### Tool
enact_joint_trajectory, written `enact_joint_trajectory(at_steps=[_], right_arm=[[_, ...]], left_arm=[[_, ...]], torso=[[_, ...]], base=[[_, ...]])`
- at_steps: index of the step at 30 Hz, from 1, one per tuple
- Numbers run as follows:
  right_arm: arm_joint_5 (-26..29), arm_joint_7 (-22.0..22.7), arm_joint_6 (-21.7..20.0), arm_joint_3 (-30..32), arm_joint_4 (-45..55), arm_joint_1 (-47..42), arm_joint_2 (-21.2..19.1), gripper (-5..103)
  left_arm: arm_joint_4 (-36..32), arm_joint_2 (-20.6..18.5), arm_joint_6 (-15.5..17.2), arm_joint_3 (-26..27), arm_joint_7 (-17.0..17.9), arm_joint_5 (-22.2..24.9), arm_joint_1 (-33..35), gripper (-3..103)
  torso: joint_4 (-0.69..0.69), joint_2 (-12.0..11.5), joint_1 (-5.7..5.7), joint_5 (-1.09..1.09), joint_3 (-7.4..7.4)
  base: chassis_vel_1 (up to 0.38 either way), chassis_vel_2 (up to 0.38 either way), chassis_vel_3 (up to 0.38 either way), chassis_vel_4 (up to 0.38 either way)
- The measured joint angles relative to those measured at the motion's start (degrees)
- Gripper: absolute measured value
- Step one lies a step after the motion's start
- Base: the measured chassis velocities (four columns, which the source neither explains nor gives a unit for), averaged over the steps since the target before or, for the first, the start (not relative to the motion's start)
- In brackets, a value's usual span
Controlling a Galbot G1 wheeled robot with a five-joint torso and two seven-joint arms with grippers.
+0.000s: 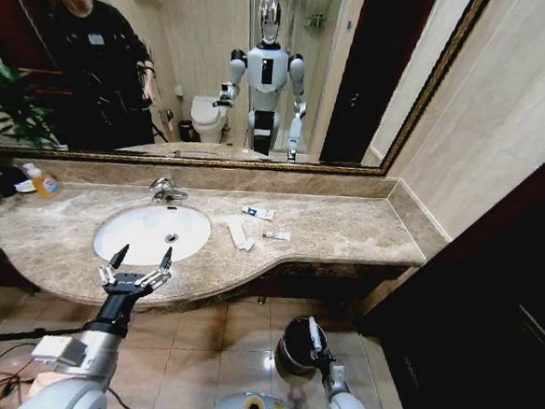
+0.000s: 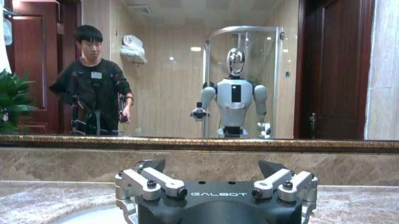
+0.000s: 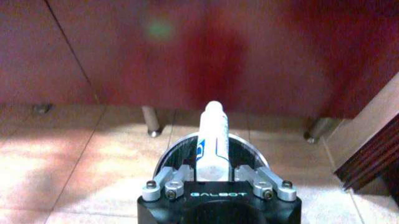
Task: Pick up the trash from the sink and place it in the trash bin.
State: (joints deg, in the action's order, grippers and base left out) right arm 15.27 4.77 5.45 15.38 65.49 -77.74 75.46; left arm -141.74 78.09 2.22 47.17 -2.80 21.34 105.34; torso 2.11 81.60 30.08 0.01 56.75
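Note:
The white oval sink (image 1: 144, 238) lies in the marble counter below its chrome tap (image 1: 166, 190). My left gripper (image 1: 138, 264) hovers open at the basin's front rim; its left wrist view (image 2: 212, 166) faces the mirror, fingers spread and holding nothing. To the right of the basin, a white tube (image 1: 258, 213), a crumpled paper strip (image 1: 240, 232) and a small tube (image 1: 276, 235) lie on the counter. Low at the right, my right gripper (image 1: 319, 348) (image 3: 212, 175) is shut on a white tube with blue print (image 3: 210, 135) over the dark round trash bin (image 1: 287, 355) (image 3: 176, 153).
A yellow-orange bottle (image 1: 43, 183) and a plant (image 1: 8, 102) stand at the counter's left end. The bin stands on the tiled floor (image 3: 81, 158) in front of dark red cabinet doors (image 3: 187, 51). A dark wooden door (image 1: 489, 313) flanks the right.

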Motion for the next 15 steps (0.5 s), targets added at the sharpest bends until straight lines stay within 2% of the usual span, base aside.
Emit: enact_joint_trajectory(at_steps=[5,6,8,10,12,15], right_arm=[[-0.7,0.3,0.1,-0.2,-1.7,0.8,1.3,28],[-0.6,0.6,0.0,-0.2,-1.7,0.9,1.5,25],[-0.6,0.8,0.0,-0.3,-1.7,0.9,1.7,29],[-0.6,1.2,0.0,-0.4,-1.8,1.0,2.0,40],[-0.6,1.5,0.1,-0.4,-1.8,1.0,2.0,40],[-0.6,2.0,0.3,-0.5,-1.8,1.0,2.2,56]], left_arm=[[0.0,0.0,0.0,0.0,0.0,0.0,0.0,100],[0.0,0.0,0.0,0.0,0.0,0.0,0.0,100],[0.0,0.0,0.0,0.0,0.0,0.0,0.0,100],[0.0,0.0,0.0,0.0,0.0,0.0,0.0,100],[0.0,0.0,0.0,0.0,0.0,0.0,0.0,100],[0.0,0.0,0.0,0.0,0.0,0.0,0.0,100]], torso=[[0.00,0.0,0.00,0.00,0.00],[0.00,0.0,0.00,-0.02,0.00],[0.00,0.0,0.00,-0.02,0.00],[0.00,0.0,0.00,-0.01,0.00],[0.00,0.0,0.00,-0.02,0.00],[0.00,0.0,0.00,-0.01,0.00]], base=[[0.000,0.000,0.000,0.000],[0.000,0.000,0.000,0.000],[0.000,0.000,0.000,0.000],[0.000,0.000,0.000,0.000],[0.000,0.000,0.000,0.000],[0.000,0.000,0.000,0.000]])
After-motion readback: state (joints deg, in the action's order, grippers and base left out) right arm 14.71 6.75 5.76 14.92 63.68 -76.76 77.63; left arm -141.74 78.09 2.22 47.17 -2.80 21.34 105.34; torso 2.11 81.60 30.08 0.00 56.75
